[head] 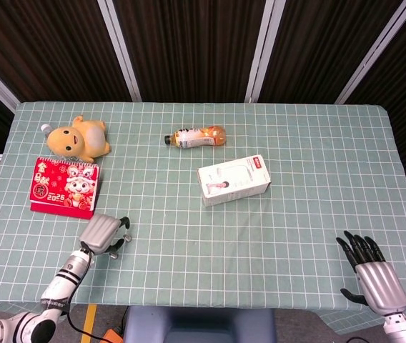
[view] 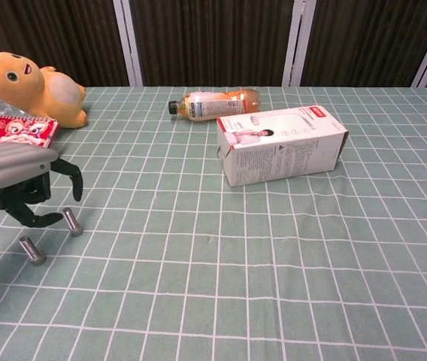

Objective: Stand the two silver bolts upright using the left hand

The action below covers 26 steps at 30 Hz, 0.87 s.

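Note:
One silver bolt (view: 71, 222) stands nearly upright on the green checked cloth at the front left. The second silver bolt (view: 31, 250) also stands upright just in front of it. My left hand (view: 19, 183) hovers over both, its fingers apart and lifted off the first bolt, with the thumb tip close beside it. The head view shows that left hand (head: 104, 234) near the table's front left edge, the bolts mostly hidden under it. My right hand (head: 373, 275) hangs at the front right corner with fingers spread, holding nothing.
A red calendar (head: 65, 187) and a yellow plush toy (head: 79, 139) lie behind the left hand. A drink bottle (head: 197, 136) lies on its side at the back centre, and a white box (head: 234, 180) sits mid-table.

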Motion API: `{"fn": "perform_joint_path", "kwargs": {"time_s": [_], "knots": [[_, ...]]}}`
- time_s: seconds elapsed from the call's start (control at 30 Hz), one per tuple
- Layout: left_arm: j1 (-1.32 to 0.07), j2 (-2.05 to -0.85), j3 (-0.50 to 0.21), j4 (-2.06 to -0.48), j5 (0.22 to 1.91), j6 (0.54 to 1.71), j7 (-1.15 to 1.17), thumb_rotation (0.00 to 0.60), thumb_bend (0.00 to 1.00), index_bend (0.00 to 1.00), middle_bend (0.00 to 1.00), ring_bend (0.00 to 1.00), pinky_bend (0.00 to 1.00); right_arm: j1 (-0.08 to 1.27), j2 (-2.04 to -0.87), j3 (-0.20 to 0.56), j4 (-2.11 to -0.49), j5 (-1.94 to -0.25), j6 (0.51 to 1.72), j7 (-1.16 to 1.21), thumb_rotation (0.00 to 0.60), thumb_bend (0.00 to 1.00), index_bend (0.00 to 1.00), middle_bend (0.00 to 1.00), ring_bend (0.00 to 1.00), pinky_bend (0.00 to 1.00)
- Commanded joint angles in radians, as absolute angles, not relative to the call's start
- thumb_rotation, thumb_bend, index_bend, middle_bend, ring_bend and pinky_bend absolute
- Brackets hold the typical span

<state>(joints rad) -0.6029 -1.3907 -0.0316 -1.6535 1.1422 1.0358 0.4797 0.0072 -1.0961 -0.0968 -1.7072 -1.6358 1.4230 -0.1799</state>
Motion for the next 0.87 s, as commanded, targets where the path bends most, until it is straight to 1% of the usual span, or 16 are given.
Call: {"fn": "perform_joint_path", "kwargs": {"time_s": [0.03, 0.1, 0.13, 0.17, 0.2, 0.23, 0.27, 0.3, 0.33, 0.37, 0.43, 0.47, 0.53, 0.6, 0.67, 0.87], "knots": [[-0.584, -1.351, -0.016, -1.693, 1.177, 1.067, 0.479, 0.6, 0.35, 0.32, 1.0, 1.0, 1.0, 0.004, -1.096, -0.1, -1.71, -1.642, 1.429, -0.18, 0.6, 0.16, 0.0, 0.0, 0.0, 0.0], [-0.558, -1.307, -0.005, -1.734, 1.22, 1.114, 0.464, 0.6, 0.35, 0.26, 0.98, 1.0, 1.0, 0.001, -1.096, -0.103, -1.711, -1.65, 1.434, -0.182, 0.6, 0.16, 0.0, 0.0, 0.0, 0.0], [-0.544, -1.286, 0.001, -1.75, 1.244, 1.14, 0.453, 0.6, 0.35, 0.23, 0.93, 0.97, 1.0, 0.0, -1.096, -0.105, -1.711, -1.654, 1.437, -0.184, 0.6, 0.16, 0.0, 0.0, 0.0, 0.0], [-0.523, -1.256, 0.01, -1.771, 1.279, 1.174, 0.432, 0.6, 0.35, 0.19, 0.84, 0.91, 0.98, -0.002, -1.096, -0.107, -1.713, -1.659, 1.439, -0.186, 0.6, 0.16, 0.0, 0.0, 0.0, 0.0], [-0.506, -1.233, 0.019, -1.786, 1.309, 1.201, 0.409, 0.6, 0.35, 0.16, 0.76, 0.84, 0.93, -0.003, -1.096, -0.109, -1.714, -1.663, 1.442, -0.187, 0.6, 0.16, 0.0, 0.0, 0.0, 0.0], [-0.485, -1.209, 0.031, -1.798, 1.343, 1.231, 0.382, 0.6, 0.35, 0.12, 0.62, 0.68, 0.81, -0.004, -1.096, -0.111, -1.714, -1.667, 1.444, -0.189, 0.6, 0.16, 0.0, 0.0, 0.0, 0.0], [-0.452, -1.18, 0.051, -1.809, 1.387, 1.277, 0.345, 0.6, 0.35, 0.08, 0.48, 0.51, 0.63, -0.006, -1.095, -0.113, -1.716, -1.672, 1.447, -0.191, 0.6, 0.16, 0.0, 0.0, 0.0, 0.0], [-0.423, -1.16, 0.071, -1.815, 1.423, 1.317, 0.322, 0.6, 0.35, 0.06, 0.38, 0.4, 0.5, -0.007, -1.096, -0.114, -1.717, -1.675, 1.449, -0.192, 0.6, 0.16, 0.0, 0.0, 0.0, 0.0], [-0.389, -1.145, 0.095, -1.815, 1.469, 1.365, 0.301, 0.6, 0.35, 0.03, 0.24, 0.23, 0.3, -0.009, -1.097, -0.116, -1.718, -1.678, 1.451, -0.194, 0.6, 0.16, 0.0, 0.0, 0.0, 0.0], [-0.338, -1.133, 0.13, -1.8, 1.536, 1.44, 0.275, 0.6, 0.35, 0.02, 0.17, 0.13, 0.19, -0.011, -1.097, -0.117, -1.719, -1.682, 1.453, -0.198, 0.6, 0.16, 0.0, 0.0, 0.0, 0.0], [-0.256, -1.139, 0.176, -1.745, 1.626, 1.56, 0.239, 0.6, 0.35, 0.01, 0.06, 0.02, 0.1, -0.014, -1.1, -0.119, -1.72, -1.684, 1.455, -0.207, 0.6, 0.16, 0.0, 0.0, 0.0, 0.0], [-0.193, -1.158, 0.196, -1.689, 1.659, 1.647, 0.214, 0.6, 0.35, 0.0, 0.03, 0.01, 0.08, -0.016, -1.1, -0.121, -1.722, -1.679, 1.453, -0.214, 0.6, 0.16, 0.0, 0.0, 0.0, 0.0], [-0.114, -1.199, 0.206, -1.601, 1.662, 1.74, 0.156, 0.6, 0.35, 0.0, 0.0, 0.0, 0.07, -0.019, -1.103, -0.12, -1.727, -1.671, 1.45, -0.225, 0.6, 0.16, 0.0, 0.0, 0.0, 0.0], [-0.079, -1.209, 0.208, -1.545, 1.64, 1.747, 0.141, 0.6, 0.35, 0.0, 0.0, 0.0, 0.04, -0.019, -1.107, -0.12, -1.729, -1.672, 1.447, -0.237, 0.6, 0.16, 0.0, 0.0, 0.0, 0.0], [-0.067, -1.208, 0.196, -1.536, 1.641, 1.757, 0.113, 0.6, 0.35, 0.0, 0.0, 0.0, 0.01, -0.019, -1.11, -0.121, -1.728, -1.672, 1.443, -0.248, 0.6, 0.16, 0.0, 0.0, 0.0, 0.0], [-0.052, -1.216, 0.168, -1.503, 1.684, 1.788, 0.098, 0.6, 0.35, 0.0, 0.0, 0.0, 0.01, -0.02, -1.111, -0.121, -1.734, -1.664, 1.436, -0.259, 0.6, 0.16, 0.0, 0.0, 0.0, 0.0]]}}
